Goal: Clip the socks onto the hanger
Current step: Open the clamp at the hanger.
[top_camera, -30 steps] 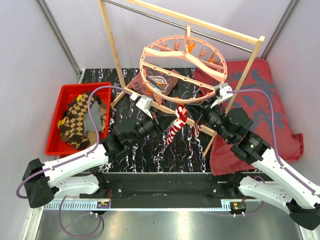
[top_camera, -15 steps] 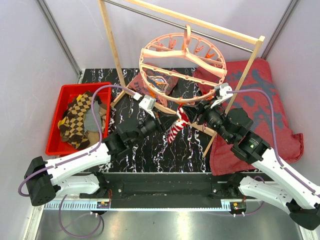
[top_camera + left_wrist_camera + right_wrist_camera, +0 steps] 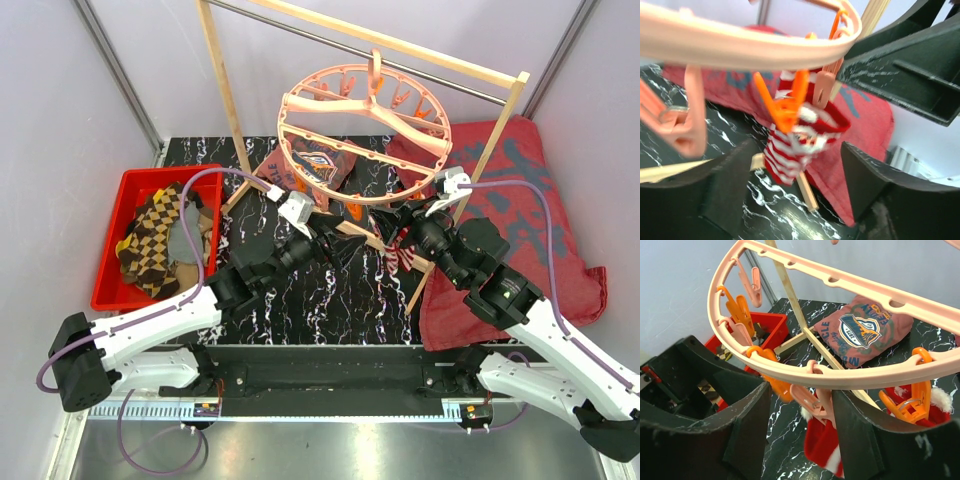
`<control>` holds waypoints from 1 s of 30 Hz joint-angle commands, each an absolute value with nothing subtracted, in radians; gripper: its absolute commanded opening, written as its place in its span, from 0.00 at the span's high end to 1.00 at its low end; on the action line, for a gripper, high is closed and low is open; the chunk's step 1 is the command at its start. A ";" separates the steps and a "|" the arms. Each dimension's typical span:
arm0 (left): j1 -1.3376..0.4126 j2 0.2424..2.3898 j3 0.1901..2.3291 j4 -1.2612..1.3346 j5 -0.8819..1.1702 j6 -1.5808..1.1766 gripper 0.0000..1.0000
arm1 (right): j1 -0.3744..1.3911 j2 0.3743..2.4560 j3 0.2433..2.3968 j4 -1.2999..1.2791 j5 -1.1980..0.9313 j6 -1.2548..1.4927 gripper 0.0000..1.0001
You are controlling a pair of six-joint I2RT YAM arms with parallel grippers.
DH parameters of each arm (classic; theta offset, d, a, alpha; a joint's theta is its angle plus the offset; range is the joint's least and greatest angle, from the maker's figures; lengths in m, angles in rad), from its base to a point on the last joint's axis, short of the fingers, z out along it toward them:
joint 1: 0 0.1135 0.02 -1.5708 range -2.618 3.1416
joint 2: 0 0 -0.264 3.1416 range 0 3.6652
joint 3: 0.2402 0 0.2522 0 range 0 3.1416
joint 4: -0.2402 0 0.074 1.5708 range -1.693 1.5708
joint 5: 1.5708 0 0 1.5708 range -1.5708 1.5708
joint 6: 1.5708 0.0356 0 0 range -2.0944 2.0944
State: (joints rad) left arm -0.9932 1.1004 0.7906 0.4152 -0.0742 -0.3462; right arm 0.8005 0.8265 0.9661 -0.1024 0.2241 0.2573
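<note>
While the round pink hanger (image 3: 365,135) is hanging by its hook from the top rail of the wooden rack (image 3: 222,85) over the back of the bench, a red-and-white striped sock (image 3: 799,142) is dangling under the hanger's near rim. It is hanging where an orange clip (image 3: 785,105) and a pink clip (image 3: 827,85) are sitting side by side; which one is biting it is unclear. The left gripper (image 3: 796,160) is standing with its fingers spread to either side of the sock, touching nothing. The right gripper (image 3: 801,392) is likewise gaping, with a pink clip between its fingers. More socks (image 3: 155,240) are lying in a red bin (image 3: 105,295) at the bench's left edge. A dark red cloth (image 3: 540,220) is covering the right edge.
</note>
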 commanded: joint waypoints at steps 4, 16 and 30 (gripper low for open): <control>-0.985 1.130 0.793 0.615 -0.075 -0.130 0.18 | 0.805 0.813 0.969 -0.083 0.255 0.229 0.40; -0.859 1.201 0.767 0.703 0.130 -0.143 0.14 | 0.805 0.821 0.974 -0.083 0.296 0.183 0.39; -0.726 1.344 0.772 0.926 0.472 -0.170 0.17 | 0.805 0.822 0.977 -0.083 0.298 0.158 0.39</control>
State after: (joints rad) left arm -0.7486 1.3087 0.7586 0.7696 0.3328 -0.1623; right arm 0.8005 0.8257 0.9661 -0.1085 0.2733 0.1799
